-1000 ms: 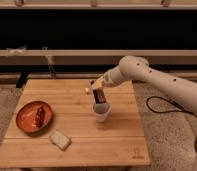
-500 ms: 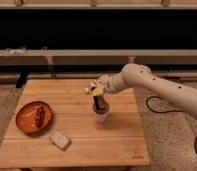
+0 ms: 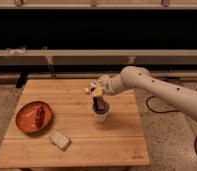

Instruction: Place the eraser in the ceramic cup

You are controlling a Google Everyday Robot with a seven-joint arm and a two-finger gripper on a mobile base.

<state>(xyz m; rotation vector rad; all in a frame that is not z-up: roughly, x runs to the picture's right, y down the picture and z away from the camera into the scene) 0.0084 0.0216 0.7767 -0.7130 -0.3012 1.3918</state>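
Observation:
A white ceramic cup (image 3: pixel 101 113) stands near the middle of the wooden table (image 3: pixel 77 145). My gripper (image 3: pixel 96 94) hangs right above the cup, at the end of the white arm that reaches in from the right. A dark eraser (image 3: pixel 99 103) has been let go by the opening gripper, its lower end dipping into the cup's mouth.
An orange plate (image 3: pixel 27 117) with a dark snack bar on it sits at the table's left. A pale sponge-like block (image 3: pixel 60 140) lies near the front edge. A black cable (image 3: pixel 154 106) lies on the floor to the right. Shelving rails run behind the table.
The arm has swung lower and a little left, bringing the eraser down from just above the cup to its mouth.

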